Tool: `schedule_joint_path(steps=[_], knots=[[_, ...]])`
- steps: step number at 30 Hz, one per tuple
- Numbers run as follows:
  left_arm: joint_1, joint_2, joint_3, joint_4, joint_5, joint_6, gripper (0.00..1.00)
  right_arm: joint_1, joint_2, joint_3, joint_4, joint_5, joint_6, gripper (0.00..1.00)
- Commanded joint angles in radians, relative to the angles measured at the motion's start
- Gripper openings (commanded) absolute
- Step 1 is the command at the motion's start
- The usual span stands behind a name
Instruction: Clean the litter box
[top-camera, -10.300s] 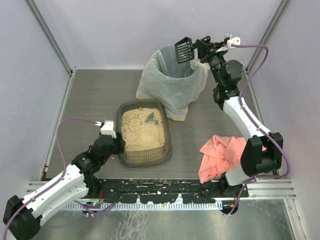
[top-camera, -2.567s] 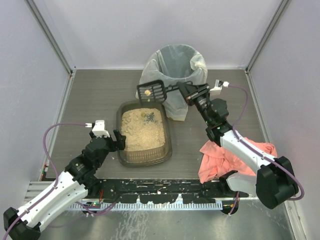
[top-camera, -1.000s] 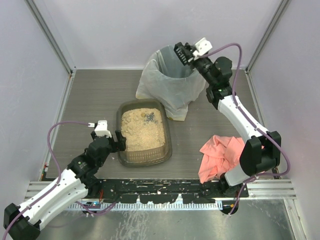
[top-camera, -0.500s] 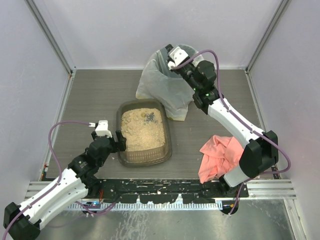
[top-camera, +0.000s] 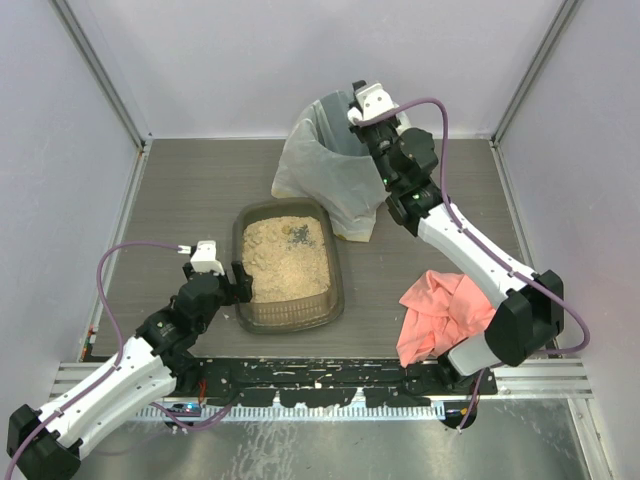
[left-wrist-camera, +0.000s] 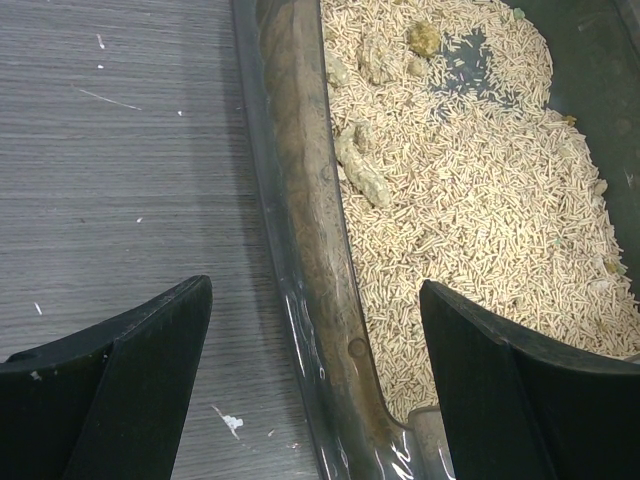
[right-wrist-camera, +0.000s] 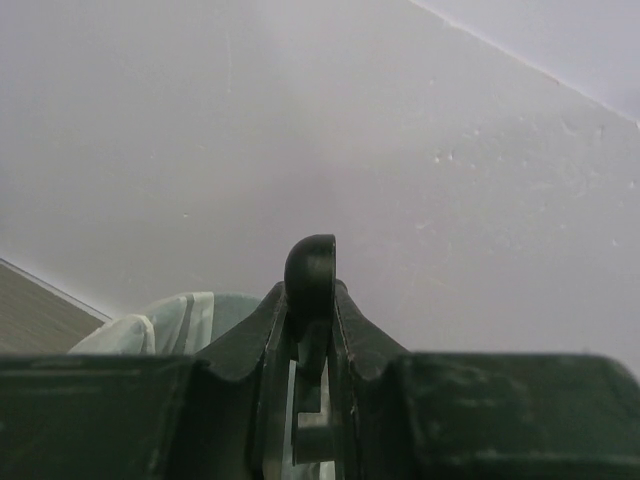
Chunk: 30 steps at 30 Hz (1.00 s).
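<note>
Your left gripper (left-wrist-camera: 315, 300) is spread apart, one finger on each side of the left wall of the box (top-camera: 288, 268). The box sits mid table, its far right corner close to the one bin (top-camera: 330, 175), with bare table to its left. Your right gripper (right-wrist-camera: 310, 300) is clamped on a black handle (right-wrist-camera: 310, 262) over the bin. The rest of the tool is hidden. One cloth (top-camera: 440, 305) lies on the right.

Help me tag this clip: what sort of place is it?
Probably a robot test cell, not a home: plain walls on metal posts box in a table, with a litter box and bagged bin staged on it.
</note>
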<state>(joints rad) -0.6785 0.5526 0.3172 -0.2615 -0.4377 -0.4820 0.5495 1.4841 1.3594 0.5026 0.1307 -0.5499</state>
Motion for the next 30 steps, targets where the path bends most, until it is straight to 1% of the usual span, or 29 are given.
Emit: schedule_joint_path(steps=[1, 5, 7, 9, 12, 14, 15, 17, 21, 25, 27, 30], knots=[[-0.001, 0.003, 0.026, 0.044, 0.001, 0.005, 0.87, -0.002, -0.112, -0.012, 0.109, 0.116, 0.188, 0.01], [-0.002, 0.004, 0.028, 0.044, -0.001, 0.005, 0.87, -0.002, -0.218, -0.039, 0.063, 0.027, 0.417, 0.01], [-0.002, 0.004, 0.028, 0.044, -0.002, 0.003, 0.87, 0.000, -0.268, -0.058, 0.027, 0.016, 0.563, 0.01], [-0.002, 0.005, 0.028, 0.044, 0.000, 0.003, 0.87, 0.017, -0.305, -0.058, -0.044, 0.002, 0.678, 0.01], [-0.001, 0.008, 0.028, 0.046, 0.000, 0.003, 0.87, 0.057, -0.357, -0.107, -0.137, 0.035, 0.835, 0.01], [-0.003, 0.010, 0.029, 0.045, 0.000, 0.003, 0.87, 0.117, -0.395, -0.192, -0.146, 0.071, 0.879, 0.01], [-0.002, 0.011, 0.029, 0.046, -0.001, 0.003, 0.87, 0.158, -0.410, -0.236, -0.150, 0.140, 0.884, 0.01], [-0.001, 0.010, 0.029, 0.045, -0.001, 0.003, 0.87, 0.228, -0.432, -0.337, -0.148, 0.220, 0.902, 0.01], [-0.002, 0.009, 0.028, 0.045, -0.001, 0.003, 0.87, 0.343, -0.462, -0.526, -0.076, 0.390, 0.965, 0.01], [-0.002, 0.005, 0.028, 0.044, -0.003, 0.002, 0.87, 0.382, -0.451, -0.693, 0.037, 0.463, 1.083, 0.02], [-0.002, 0.006, 0.028, 0.045, -0.003, 0.003, 0.87, 0.389, -0.417, -0.737, 0.081, 0.482, 1.128, 0.05], [-0.003, 0.010, 0.028, 0.047, 0.002, 0.005, 0.87, 0.400, -0.360, -0.753, 0.111, 0.483, 1.166, 0.09]])
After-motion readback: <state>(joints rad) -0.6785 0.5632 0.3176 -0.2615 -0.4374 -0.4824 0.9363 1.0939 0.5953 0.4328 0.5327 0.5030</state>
